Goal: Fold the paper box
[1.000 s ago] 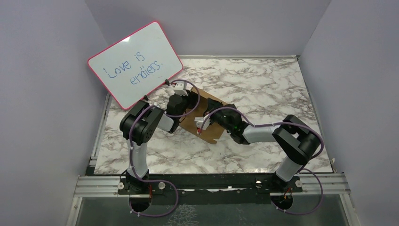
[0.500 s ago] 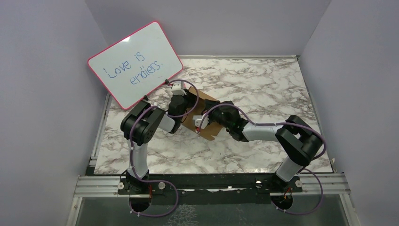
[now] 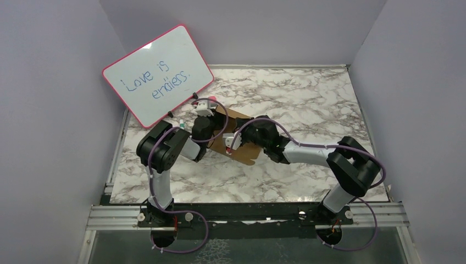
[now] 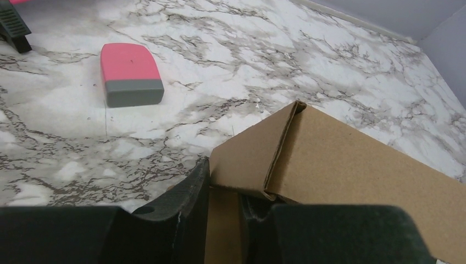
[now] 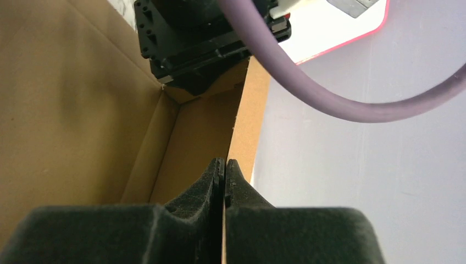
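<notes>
The paper box (image 3: 245, 149) is plain brown cardboard, partly folded, lying on the marble table between my two arms. In the left wrist view its folded corner (image 4: 286, 148) stands just beyond my left gripper (image 4: 224, 187), which is shut on a cardboard flap running between the jaws. In the right wrist view I look into the box's inside (image 5: 71, 93). My right gripper (image 5: 225, 162) is shut on the thin edge of an upright side wall (image 5: 250, 110). The left arm's wrist sits at the box's left side.
A pink-rimmed whiteboard (image 3: 157, 74) with blue writing leans at the back left. A pink and grey eraser (image 4: 131, 74) lies on the marble behind the box, and a black stand foot (image 4: 14, 25) sits to its left. Purple walls enclose the table.
Both grippers and the box have shifted a little to the left. The right gripper has moved slightly left along the box, and the left wrist has turned down towards it.
</notes>
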Robot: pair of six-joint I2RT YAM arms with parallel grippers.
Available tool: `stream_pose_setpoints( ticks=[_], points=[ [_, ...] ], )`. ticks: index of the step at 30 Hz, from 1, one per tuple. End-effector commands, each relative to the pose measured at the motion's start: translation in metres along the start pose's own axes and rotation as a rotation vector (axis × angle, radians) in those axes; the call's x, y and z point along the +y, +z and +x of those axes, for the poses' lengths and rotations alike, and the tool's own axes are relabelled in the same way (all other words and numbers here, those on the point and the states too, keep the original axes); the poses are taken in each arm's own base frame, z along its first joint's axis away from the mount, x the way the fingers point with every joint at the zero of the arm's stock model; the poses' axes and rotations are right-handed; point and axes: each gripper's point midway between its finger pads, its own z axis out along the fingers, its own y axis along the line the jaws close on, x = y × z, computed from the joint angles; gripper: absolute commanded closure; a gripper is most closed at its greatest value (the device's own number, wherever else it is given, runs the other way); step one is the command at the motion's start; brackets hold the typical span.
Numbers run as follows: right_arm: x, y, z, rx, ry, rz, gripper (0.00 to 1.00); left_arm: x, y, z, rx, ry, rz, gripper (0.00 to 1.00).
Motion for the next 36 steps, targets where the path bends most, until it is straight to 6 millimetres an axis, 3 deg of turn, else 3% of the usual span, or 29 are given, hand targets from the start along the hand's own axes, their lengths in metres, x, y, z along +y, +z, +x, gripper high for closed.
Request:
stream_pose_setpoints(
  ticks=[1,8,15,25,36],
  points=[
    [0.045,-0.016,-0.002,0.020,0.152,-0.250,0.95,-0.023,-0.015,-0.056,-0.113,-0.078,0.080,0.97],
    [0.049,-0.032,-0.004,0.007,0.164,-0.237,0.90,-0.030,-0.046,-0.039,0.065,-0.063,0.083,0.98],
    [0.055,-0.031,0.004,0.033,0.094,-0.152,0.82,-0.031,-0.068,-0.026,0.173,-0.034,0.072,1.00],
    [0.062,-0.023,0.008,0.035,0.068,-0.117,0.79,-0.016,-0.057,-0.018,0.168,-0.008,-0.006,0.96],
    [0.036,-0.018,0.032,0.149,-0.088,0.112,0.71,-0.016,-0.046,-0.009,0.184,0.016,-0.010,1.00]
  ],
)
